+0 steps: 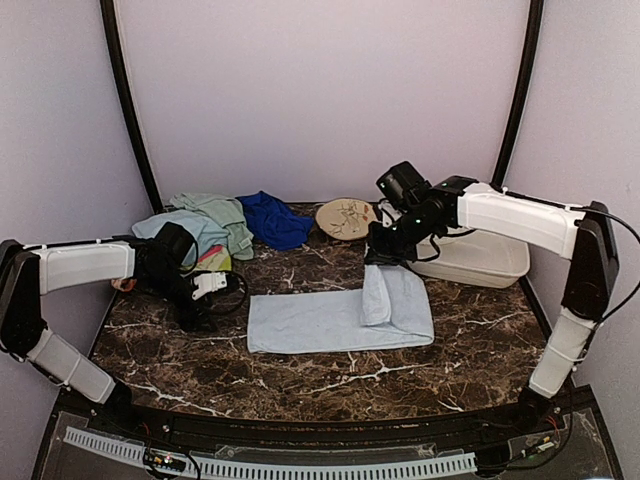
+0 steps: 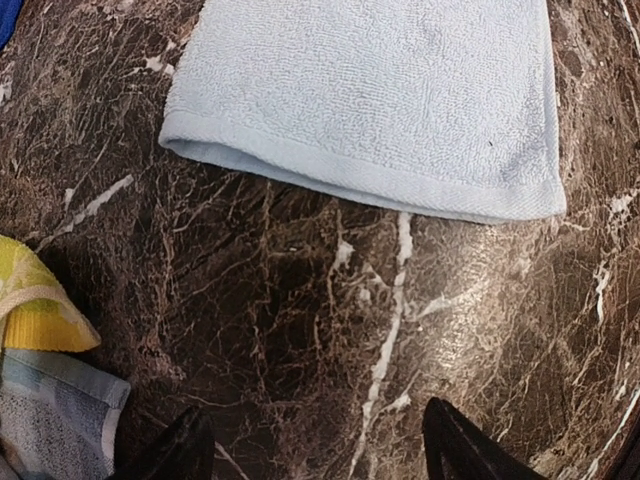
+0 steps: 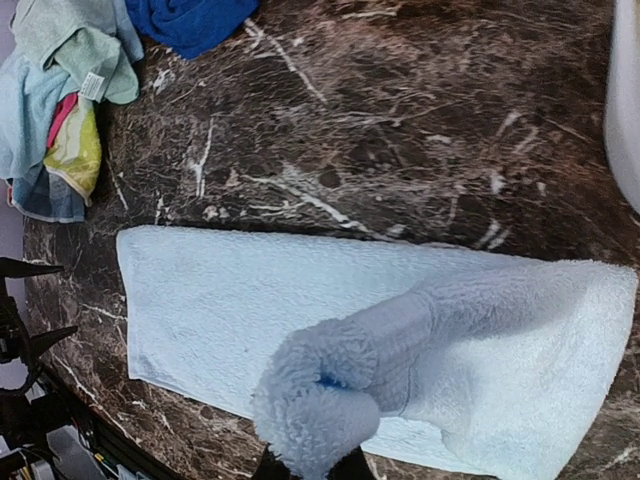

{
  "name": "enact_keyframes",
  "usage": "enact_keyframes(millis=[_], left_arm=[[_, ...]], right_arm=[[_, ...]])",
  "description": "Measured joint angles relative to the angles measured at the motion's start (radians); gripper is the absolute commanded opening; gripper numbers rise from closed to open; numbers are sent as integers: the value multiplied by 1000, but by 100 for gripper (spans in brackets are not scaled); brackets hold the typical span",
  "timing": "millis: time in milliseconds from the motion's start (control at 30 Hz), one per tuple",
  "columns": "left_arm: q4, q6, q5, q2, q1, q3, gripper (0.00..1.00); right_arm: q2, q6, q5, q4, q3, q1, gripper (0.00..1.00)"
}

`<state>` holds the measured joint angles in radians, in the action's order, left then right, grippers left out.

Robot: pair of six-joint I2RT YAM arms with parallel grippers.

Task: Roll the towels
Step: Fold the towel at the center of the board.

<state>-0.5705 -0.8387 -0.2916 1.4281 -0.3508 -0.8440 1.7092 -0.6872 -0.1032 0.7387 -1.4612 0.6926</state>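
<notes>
- Towel [image 1: 320, 322] lies flat; I see its right end pinched up in my right gripper [image 1: 380, 262].
- Left gripper [image 2: 312, 448] hangs wide, near its left end.

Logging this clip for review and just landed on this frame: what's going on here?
Towel rolling is under way. The right gripper, jaws shut, pinches the right end of the light blue towel and holds it folded back over the rest, which lies flat on the marble table. The left gripper hovers with jaws open over bare table near the towel's left end, holding nothing. The other towels sit heaped at the back left.
</notes>
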Motion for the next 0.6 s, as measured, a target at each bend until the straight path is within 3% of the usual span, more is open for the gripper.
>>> enact_keyframes(millis=[267,600], left_arm=[[23,-14,4,-5,0,24,73],[32,-16,14,-8,0,42,73]], right_arm=[[184,-15,-51,-16,-159,101,0],[194,-13,-125,-17,-211,130,0]])
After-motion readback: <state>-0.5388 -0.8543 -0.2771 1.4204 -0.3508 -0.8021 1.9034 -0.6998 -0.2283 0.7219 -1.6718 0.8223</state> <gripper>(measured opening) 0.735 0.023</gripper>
